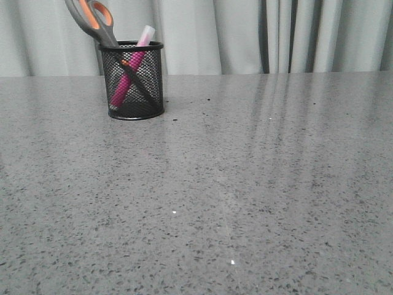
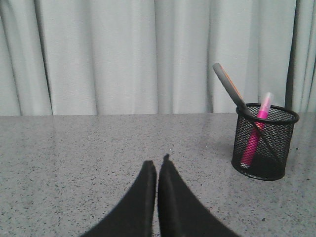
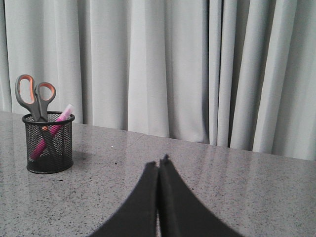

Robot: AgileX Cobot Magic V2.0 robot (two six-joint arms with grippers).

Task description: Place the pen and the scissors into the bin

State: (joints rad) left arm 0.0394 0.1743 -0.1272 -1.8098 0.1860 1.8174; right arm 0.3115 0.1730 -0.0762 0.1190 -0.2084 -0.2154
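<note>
Both grippers, left (image 2: 157,165) and right (image 3: 159,163), pressed together, empty. Scissors (image 1: 92,18) lean toward 11 o'clock over pen (image 1: 130,72) in bin (image 1: 132,80); top-heavy, could tip it.

We see little of our own body: only the fingers of each gripper, and only in the wrist views. The left gripper (image 2: 157,167) shows two matte black fingers (image 2: 134,207), broad at the base and curving inward to narrow tips. One tip is rounded, the other ends in a small point. The right gripper (image 3: 158,164) looks the same, its black fingers (image 3: 183,210) smooth and unmarked. No cables, screws or labels show on either pair.
</note>
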